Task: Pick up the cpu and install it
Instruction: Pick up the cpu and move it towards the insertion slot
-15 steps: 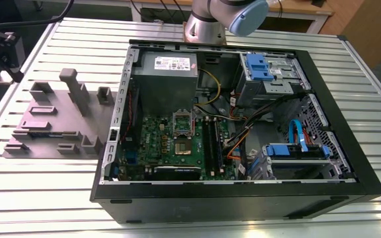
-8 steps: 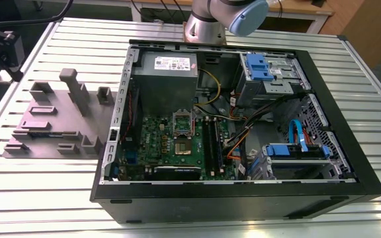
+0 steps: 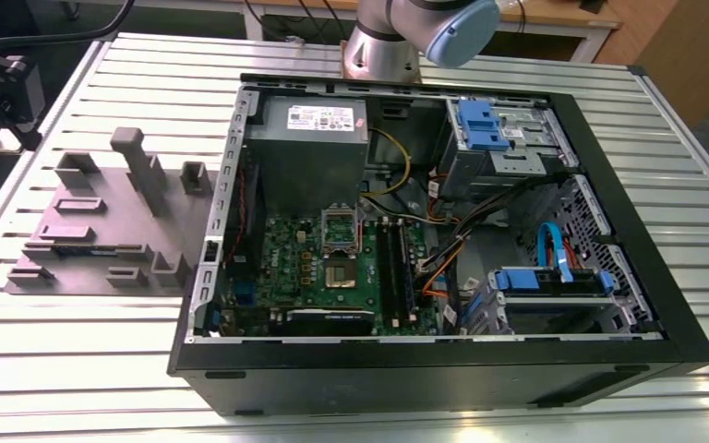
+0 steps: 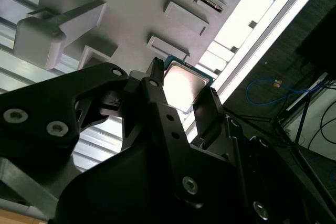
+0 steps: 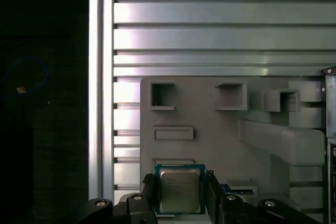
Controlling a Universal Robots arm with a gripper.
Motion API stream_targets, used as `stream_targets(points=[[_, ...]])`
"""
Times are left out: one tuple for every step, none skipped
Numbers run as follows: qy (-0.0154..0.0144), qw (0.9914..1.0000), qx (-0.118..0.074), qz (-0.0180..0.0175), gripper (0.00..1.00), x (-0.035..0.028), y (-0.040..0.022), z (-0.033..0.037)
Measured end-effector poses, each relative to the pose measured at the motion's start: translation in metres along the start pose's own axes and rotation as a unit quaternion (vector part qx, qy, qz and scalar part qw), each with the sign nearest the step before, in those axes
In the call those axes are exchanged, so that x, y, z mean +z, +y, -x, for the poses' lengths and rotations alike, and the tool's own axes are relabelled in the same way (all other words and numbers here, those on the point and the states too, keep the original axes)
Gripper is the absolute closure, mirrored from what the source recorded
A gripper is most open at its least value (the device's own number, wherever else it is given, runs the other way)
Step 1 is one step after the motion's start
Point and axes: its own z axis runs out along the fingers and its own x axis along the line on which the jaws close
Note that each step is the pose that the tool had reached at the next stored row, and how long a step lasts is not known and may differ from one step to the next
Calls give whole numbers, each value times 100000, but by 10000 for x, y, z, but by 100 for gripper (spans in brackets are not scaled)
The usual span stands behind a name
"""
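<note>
In both wrist views the cpu, a flat square chip with a silver top and a thin green rim, sits between my two black fingers. My gripper is shut on the cpu, one finger against each of two opposite edges. The chip hangs well above the grey fixture plate, near the plate's edge. In the exterior view the open computer case holds the green motherboard, with its cpu socket in the middle.
The fixture plate carries raised blocks and posts. Ribbed aluminium table lies all round. Inside the case are a power-supply box, blue drive brackets and cables. The arm's base stands behind the case.
</note>
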Motion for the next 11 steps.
stream_targets(points=[[5,100000,0,-3,53,-4,0,0],[8,100000,-3,-4,53,-8,0,0],[0,100000,0,0,53,-12,1,0],[-3,100000,-2,2,53,-15,0,0],[-10,100000,-2,7,53,-17,1,0],[-14,100000,-2,12,53,-19,1,0],[-5,100000,-2,14,53,-22,1,0],[-2,100000,-1,9,53,-24,1,0],[-3,100000,-3,9,53,-26,1,0],[-6,100000,-2,8,53,-28,1,0],[-2,100000,-2,6,53,-30,1,1]])
